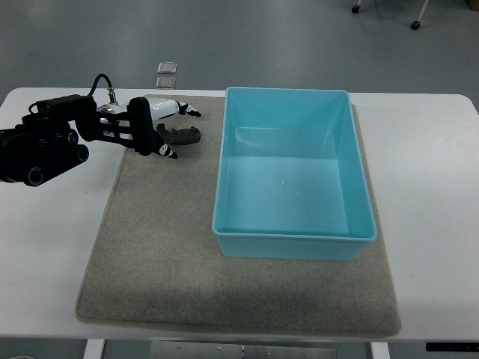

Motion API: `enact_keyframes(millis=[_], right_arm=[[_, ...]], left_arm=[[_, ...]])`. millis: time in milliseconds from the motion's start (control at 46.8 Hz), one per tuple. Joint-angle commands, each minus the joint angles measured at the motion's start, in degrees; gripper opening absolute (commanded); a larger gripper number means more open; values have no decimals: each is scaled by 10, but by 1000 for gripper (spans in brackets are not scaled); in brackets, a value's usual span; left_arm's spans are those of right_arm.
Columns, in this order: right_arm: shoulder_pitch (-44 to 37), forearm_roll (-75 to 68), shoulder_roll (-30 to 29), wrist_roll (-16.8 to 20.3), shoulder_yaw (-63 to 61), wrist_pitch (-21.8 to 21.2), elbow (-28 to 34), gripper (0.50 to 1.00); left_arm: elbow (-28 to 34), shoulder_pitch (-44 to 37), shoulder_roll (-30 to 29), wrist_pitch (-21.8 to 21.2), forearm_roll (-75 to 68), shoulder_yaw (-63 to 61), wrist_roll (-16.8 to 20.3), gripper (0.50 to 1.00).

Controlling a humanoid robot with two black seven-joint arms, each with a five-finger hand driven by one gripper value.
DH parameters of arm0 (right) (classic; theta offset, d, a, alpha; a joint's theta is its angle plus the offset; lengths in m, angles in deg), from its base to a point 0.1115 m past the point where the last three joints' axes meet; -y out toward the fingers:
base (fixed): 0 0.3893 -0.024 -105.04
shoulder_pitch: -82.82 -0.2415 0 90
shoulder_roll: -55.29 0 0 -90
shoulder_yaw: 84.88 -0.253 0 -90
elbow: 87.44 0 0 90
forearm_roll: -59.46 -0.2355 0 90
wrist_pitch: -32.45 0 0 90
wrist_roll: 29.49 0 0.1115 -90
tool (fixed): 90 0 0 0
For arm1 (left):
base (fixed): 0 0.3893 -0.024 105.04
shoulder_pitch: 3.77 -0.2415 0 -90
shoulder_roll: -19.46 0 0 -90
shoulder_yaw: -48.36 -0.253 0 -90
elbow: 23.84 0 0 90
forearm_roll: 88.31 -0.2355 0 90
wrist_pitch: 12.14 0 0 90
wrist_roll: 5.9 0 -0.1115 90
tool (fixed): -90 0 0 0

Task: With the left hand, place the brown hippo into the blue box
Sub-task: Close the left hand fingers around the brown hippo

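The brown hippo [184, 135] is a small dark brown toy lying on the grey mat [165, 254], just left of the blue box [293, 173]. My left hand [179, 133] reaches in from the left edge at the mat's far left corner. Its fingers are spread, with one white fingertip [191, 113] beyond the hippo and one [169, 153] nearer than it. The hippo lies between them, close to the palm, and I see no finger closed on it. The blue box stands open and empty on the mat's right half.
The mat lies on a white table [426, 224]. Two small clear tiles [166, 73] sit on the floor past the table's far edge. The black forearm [45, 146] crosses the table's left edge.
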Motion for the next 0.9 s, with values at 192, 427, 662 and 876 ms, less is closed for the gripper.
enact_keyframes(millis=[192, 427, 662, 876], right_arm=[[0, 0, 0, 0, 0, 0, -1, 936], [0, 0, 0, -1, 0, 0, 0, 936], [0, 0, 0, -1, 0, 0, 0, 936], [0, 0, 0, 0, 0, 0, -1, 936]], left_arm=[[-1, 0, 0, 0, -4, 0, 0, 628], [-1, 0, 1, 0, -4, 0, 0, 591], [-1, 0, 5, 0, -5, 0, -1, 546], [-4, 4, 2, 0, -29, 0, -1, 500]])
